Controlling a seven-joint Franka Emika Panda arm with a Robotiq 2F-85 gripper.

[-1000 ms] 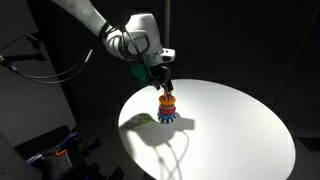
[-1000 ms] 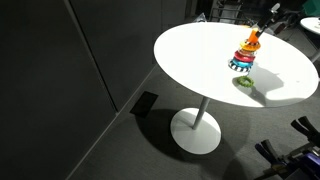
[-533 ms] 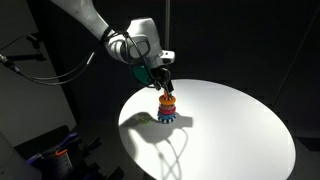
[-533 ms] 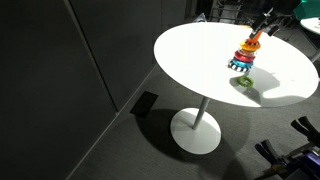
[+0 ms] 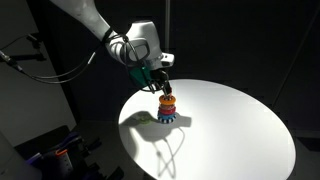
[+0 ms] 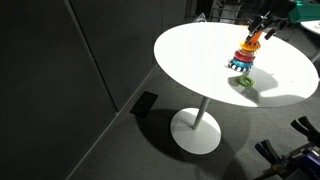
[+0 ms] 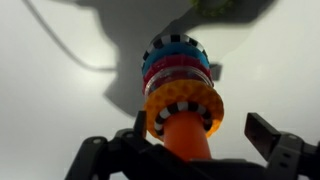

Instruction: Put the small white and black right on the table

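Note:
A stacked ring toy stands on the round white table, and both show in both exterior views: toy, table. In the wrist view the toy's orange peg rises through coloured rings. The small white and black ring sits round the peg, on top of a yellow-orange ring. My gripper is open, one finger on each side of the peg's top, touching nothing. It hangs just above the toy in both exterior views.
A green piece lies on the table beside the toy, also at the top of the wrist view. The table stands on a pedestal foot. Dark walls surround it; equipment sits at the lower left.
The gripper has shifted very slightly above the toy. The toy and its rings have not moved.

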